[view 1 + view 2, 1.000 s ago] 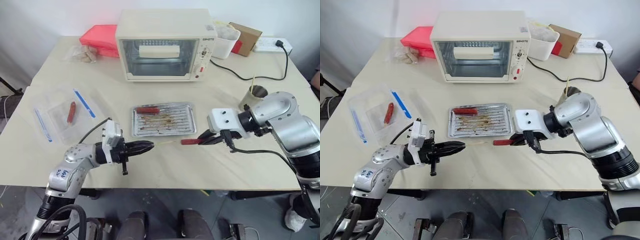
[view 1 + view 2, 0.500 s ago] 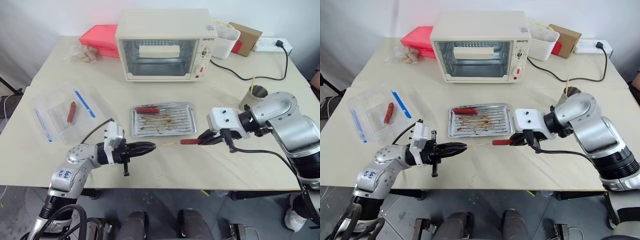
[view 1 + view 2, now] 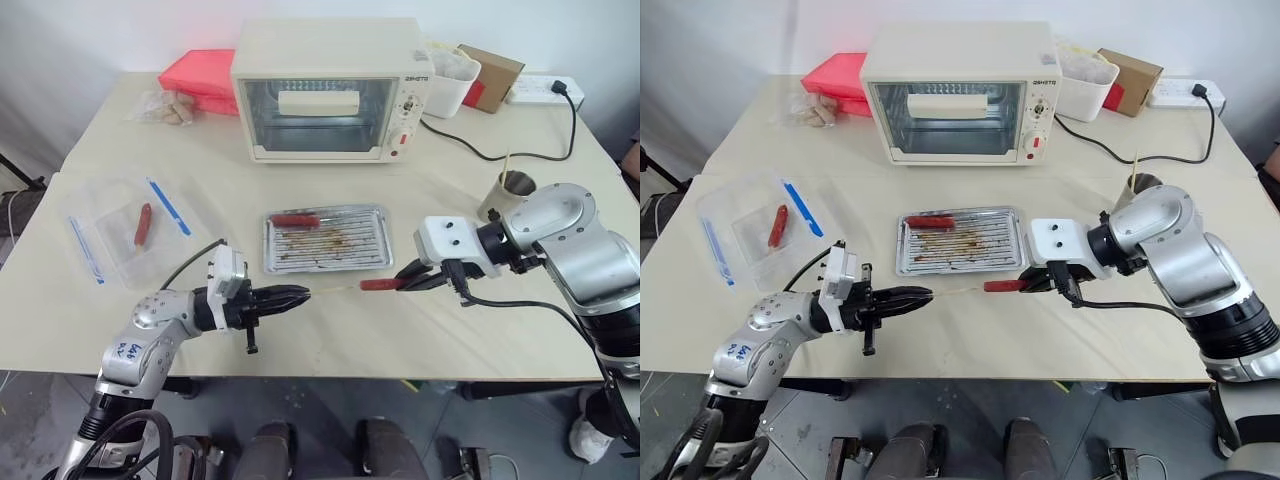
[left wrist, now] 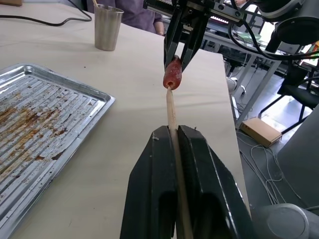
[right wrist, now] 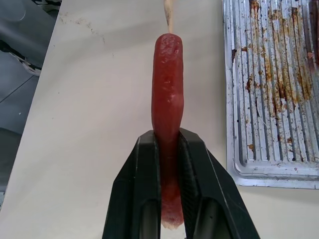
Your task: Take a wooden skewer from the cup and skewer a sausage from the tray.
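Just in front of the flat ribbed silver metal tray point(image 3: 325, 240): left gripper point(image 4: 172, 137) clamped narrow on the thin pale wooden skewer point(image 4: 170, 107), right gripper point(image 5: 169, 144) pinching the short glossy red sausage point(image 5: 167, 94). Skewer tip at sausage end; depth of entry hidden. Small grey metal cup point(image 3: 514, 186) partly cut off behind right arm.

Three short red shiny sausages: one at stick tip point(image 3: 379, 284), one on flat silver metal tray point(image 3: 295, 219), one in clear plastic bag point(image 3: 142, 224). Two thin pale wooden sticks point(image 3: 335, 289) point(image 3: 506, 166). One small grey metal cup point(image 3: 515, 187).
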